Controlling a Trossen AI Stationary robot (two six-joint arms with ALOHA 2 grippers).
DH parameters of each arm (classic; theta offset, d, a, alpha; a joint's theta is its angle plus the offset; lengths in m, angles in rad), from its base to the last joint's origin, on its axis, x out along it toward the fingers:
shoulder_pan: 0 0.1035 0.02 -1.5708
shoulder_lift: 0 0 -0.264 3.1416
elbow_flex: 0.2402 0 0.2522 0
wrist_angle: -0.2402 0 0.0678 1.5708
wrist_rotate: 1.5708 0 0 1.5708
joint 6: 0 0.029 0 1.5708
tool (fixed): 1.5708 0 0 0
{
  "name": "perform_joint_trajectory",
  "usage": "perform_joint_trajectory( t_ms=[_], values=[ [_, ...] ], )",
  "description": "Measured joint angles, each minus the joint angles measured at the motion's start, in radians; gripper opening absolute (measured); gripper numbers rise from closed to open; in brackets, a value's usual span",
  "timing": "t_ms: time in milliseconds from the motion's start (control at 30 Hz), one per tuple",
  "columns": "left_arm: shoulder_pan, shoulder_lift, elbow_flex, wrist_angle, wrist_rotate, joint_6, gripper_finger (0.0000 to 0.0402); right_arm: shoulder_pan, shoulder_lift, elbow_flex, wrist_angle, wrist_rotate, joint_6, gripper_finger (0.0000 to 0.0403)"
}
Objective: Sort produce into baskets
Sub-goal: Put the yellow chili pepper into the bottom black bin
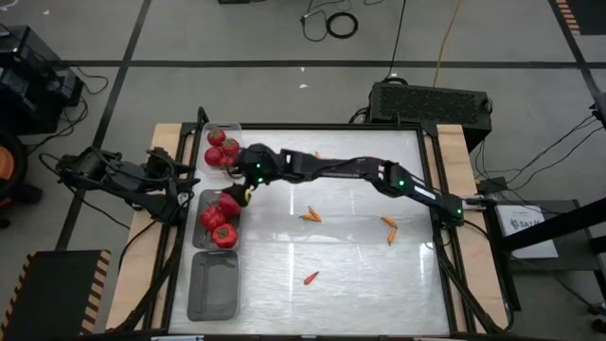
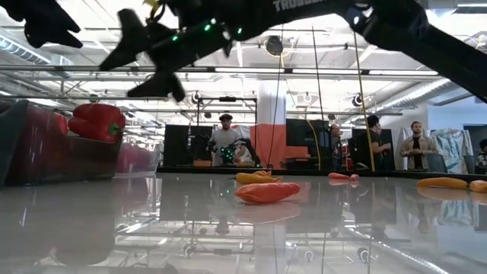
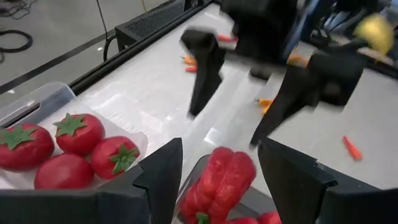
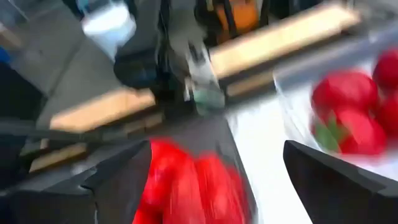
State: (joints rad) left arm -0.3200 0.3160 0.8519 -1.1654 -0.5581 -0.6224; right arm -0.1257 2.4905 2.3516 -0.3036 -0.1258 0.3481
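Three baskets line the table's left edge. The far basket (image 1: 236, 127) holds several red tomatoes (image 3: 78, 134). The middle basket (image 1: 204, 197) holds red bell peppers (image 1: 220, 220), the top one (image 3: 222, 180) lying lengthwise. The near basket (image 1: 213, 284) has nothing in it. My right gripper (image 1: 239, 191) hangs open above the middle basket, clear of the peppers; in the left wrist view its two fingers (image 3: 205, 74) stand apart with nothing between them. My left gripper (image 3: 221, 149) is open beside the table's left edge, pointed toward the baskets. Small chili peppers (image 1: 311, 215) lie on the tabletop.
Loose chilies lie at mid-table (image 1: 389, 224), toward the near edge (image 1: 311, 278) and near the far edge (image 1: 317, 154). In the low view an orange-red chili (image 2: 266, 192) lies in front. People stand in the room beyond the table. The table's right half is mostly bare.
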Motion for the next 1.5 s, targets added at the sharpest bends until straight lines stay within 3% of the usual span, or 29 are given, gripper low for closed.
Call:
perform_joint_trajectory(
  t_ms=[167,467,700,833,933,1067,1200,1367,1500],
  values=[
    [0.000,0.022,-0.081,0.113,0.057,0.011,0.0216,-0.010,-0.114,0.000,-0.347,-0.064,-0.022,0.0357],
    [0.033,0.187,-0.229,0.514,0.176,0.221,0.0216,0.029,-0.239,0.000,-0.951,-0.058,-0.106,0.0357],
    [0.228,0.449,-0.228,0.847,0.486,0.416,0.0216,0.143,-0.246,-0.001,-1.173,-0.037,-0.095,0.0357],
    [0.331,0.608,-0.228,1.011,0.657,0.430,0.0216,0.210,-0.260,-0.002,-1.264,0.074,-0.046,0.0357],
    [0.375,0.729,-0.220,1.117,0.753,0.428,0.0216,0.257,-0.312,-0.034,-1.259,0.118,0.010,0.0357],
    [0.393,0.906,-0.150,1.152,0.815,0.456,0.0216,0.326,-0.445,-0.186,-1.256,0.158,0.106,0.0357],
    [0.393,1.092,-0.033,1.152,0.819,0.504,0.0216,0.390,-0.658,-0.481,-1.174,0.202,0.255,0.0357],
    [0.393,1.303,0.114,1.101,0.817,0.537,0.0216,0.463,-0.965,-0.889,-0.904,0.205,0.500,0.0357],
    [0.392,1.416,0.195,1.057,0.803,0.561,0.0216,0.514,-1.136,-1.103,-0.742,0.217,0.641,0.0346]
  ],
)
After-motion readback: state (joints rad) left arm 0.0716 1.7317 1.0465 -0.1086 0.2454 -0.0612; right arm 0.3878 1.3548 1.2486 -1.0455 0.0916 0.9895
